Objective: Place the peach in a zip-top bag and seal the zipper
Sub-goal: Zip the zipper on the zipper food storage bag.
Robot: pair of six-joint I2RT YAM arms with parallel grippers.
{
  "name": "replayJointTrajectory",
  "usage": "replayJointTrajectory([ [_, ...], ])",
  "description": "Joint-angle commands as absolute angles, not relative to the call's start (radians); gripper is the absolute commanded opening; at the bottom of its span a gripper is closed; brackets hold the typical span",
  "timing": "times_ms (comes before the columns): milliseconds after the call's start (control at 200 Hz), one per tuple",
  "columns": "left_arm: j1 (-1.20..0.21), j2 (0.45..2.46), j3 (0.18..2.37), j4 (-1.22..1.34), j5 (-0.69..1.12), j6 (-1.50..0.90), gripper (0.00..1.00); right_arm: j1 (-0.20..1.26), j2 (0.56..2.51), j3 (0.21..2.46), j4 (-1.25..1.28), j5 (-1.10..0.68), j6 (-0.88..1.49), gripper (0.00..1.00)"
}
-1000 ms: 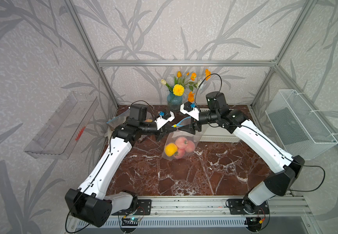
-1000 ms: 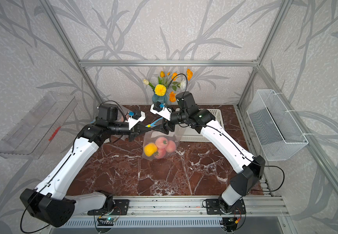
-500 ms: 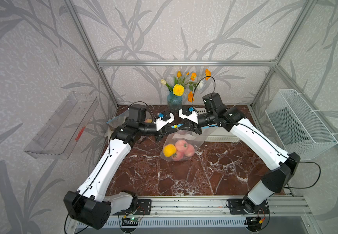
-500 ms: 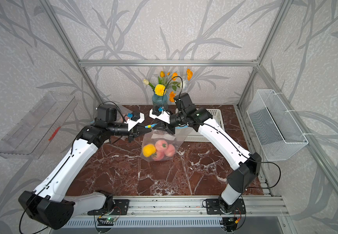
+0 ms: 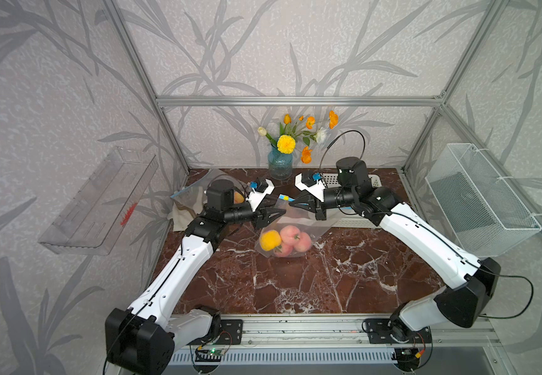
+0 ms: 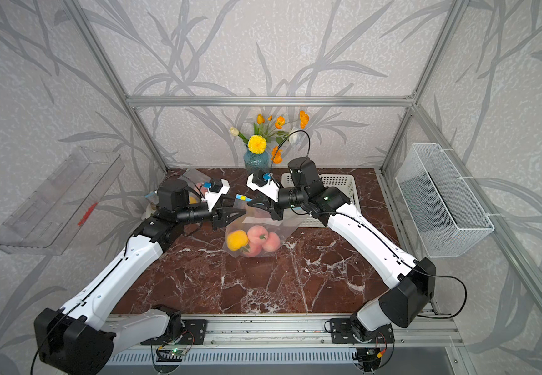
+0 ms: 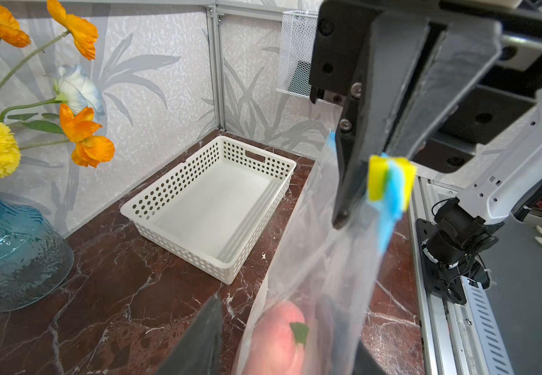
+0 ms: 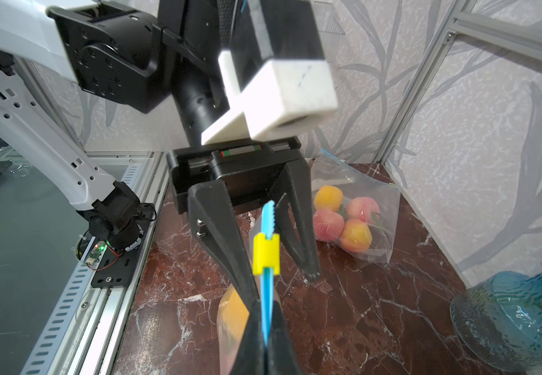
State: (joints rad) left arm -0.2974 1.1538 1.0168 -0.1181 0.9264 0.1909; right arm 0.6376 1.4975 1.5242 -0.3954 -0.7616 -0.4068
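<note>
1. The right gripper (image 8: 264, 308) is pinching the blue zip strip (image 8: 267, 224), its jaws pressed together on it, and the bag (image 5: 298, 216) is hanging from that pinch.
2. The peaches (image 5: 290, 234) are sitting in the bag's bottom beside a yellow fruit (image 5: 270, 240). That is at 6 o'clock from the pinch and low over the counter (image 5: 295, 285). I can't tell whether they are touching it.
3. The left gripper (image 5: 274, 216) is facing in from 8 o'clock, its jaws standing apart and gripping nothing. In the left wrist view the bag's film seems to be falling between them.
4. The yellow slider (image 8: 265, 250) is riding the strip just past the right jaws' tips, near the strip's free end. In a top view it is at 1 o'clock from the left gripper and 10 o'clock from the right.
5. The strip's long axis is running roughly 10-to-4, so any slider pull looks bound to follow that line.
6. The left arm is the free one and is pointing at the slider, so it looks like the one to take it.
7. I can't tell whether the track is already shut along its whole length.
</note>
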Motion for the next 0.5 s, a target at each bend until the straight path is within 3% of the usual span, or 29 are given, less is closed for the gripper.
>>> replayJointTrajectory([
  [0, -0.293, 1.106, 1.015, -0.001, 0.944, 0.144, 0.47, 0.638, 1.475, 1.519, -0.359, -0.785, -0.390, 0.04],
  [150, -0.293, 1.116, 1.055, -0.026, 0.963, 0.168, 0.46, 0.638, 1.483, 1.522, -0.366, -0.778, -0.406, 0.04],
  [290, -0.293, 1.129, 1.078, -0.059, 0.969, 0.192, 0.37, 0.639, 1.490, 1.529, -0.375, -0.772, -0.416, 0.04],
  [445, -0.293, 1.118, 1.083, -0.059, 1.010, 0.202, 0.35, 0.639, 1.494, 1.532, -0.390, -0.772, -0.433, 0.04],
  [495, -0.293, 1.116, 1.083, -0.058, 1.014, 0.206, 0.30, 0.638, 1.493, 1.534, -0.399, -0.775, -0.440, 0.05],
])
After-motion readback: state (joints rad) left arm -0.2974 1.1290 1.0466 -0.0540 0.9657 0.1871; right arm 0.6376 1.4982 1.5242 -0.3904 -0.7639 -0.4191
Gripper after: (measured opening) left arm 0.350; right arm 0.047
